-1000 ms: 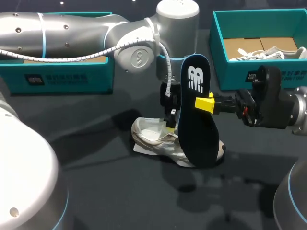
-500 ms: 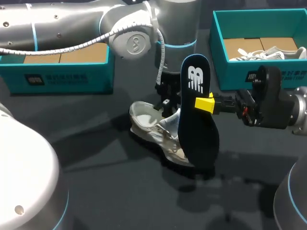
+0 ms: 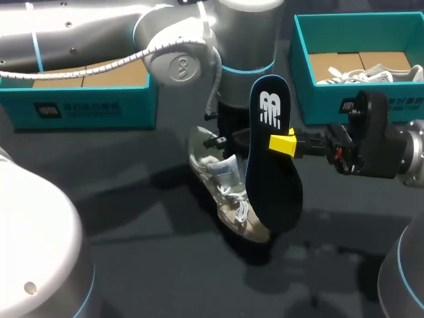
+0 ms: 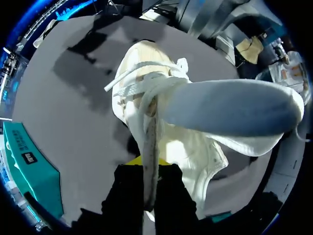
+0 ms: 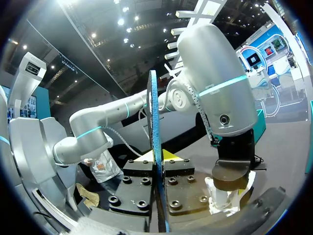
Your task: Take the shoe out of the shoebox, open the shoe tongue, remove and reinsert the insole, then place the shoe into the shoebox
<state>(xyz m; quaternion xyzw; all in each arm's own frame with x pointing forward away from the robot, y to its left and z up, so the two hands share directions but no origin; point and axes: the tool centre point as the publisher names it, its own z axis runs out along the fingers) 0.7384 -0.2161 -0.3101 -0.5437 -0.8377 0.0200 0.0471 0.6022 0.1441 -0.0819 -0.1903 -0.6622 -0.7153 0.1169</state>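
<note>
Since a second ago your left arm has lifted the shoe (image 3: 225, 191) off the table (image 3: 152, 265) and turned it. It lay crosswise with its heel to the left; its toe now points near and right, and its heel lies far, under that arm's wrist. Your right arm and the insole (image 3: 273, 179) have not shifted.

Nearest you is the shoe's toe, held above the table and partly hidden behind the insole's lower end. The right gripper (image 3: 283, 143) is closed on the insole at mid-length and holds it upright, flat face toward the camera.

The left gripper (image 4: 148, 166) is pinched on a strip of the shoe's upper beside the laces, and the shoe mouth looks open.

Finding: the step in hand appears to be reinsertion.
- Keep the left grip firm so the shoe cannot slide.
- Tip the insole's lower end toward the toe and feed it in along the shoe's length.

Obstruction: the left gripper and its wrist stand right at the mouth, so bring the insole in from the right side of it. Loose laces may snag its edge.

Farther off are the left shoebox (image 3: 86, 109), partly under your left arm, and the right shoebox (image 3: 318, 99), which holds a second shoe (image 3: 371, 73).
</note>
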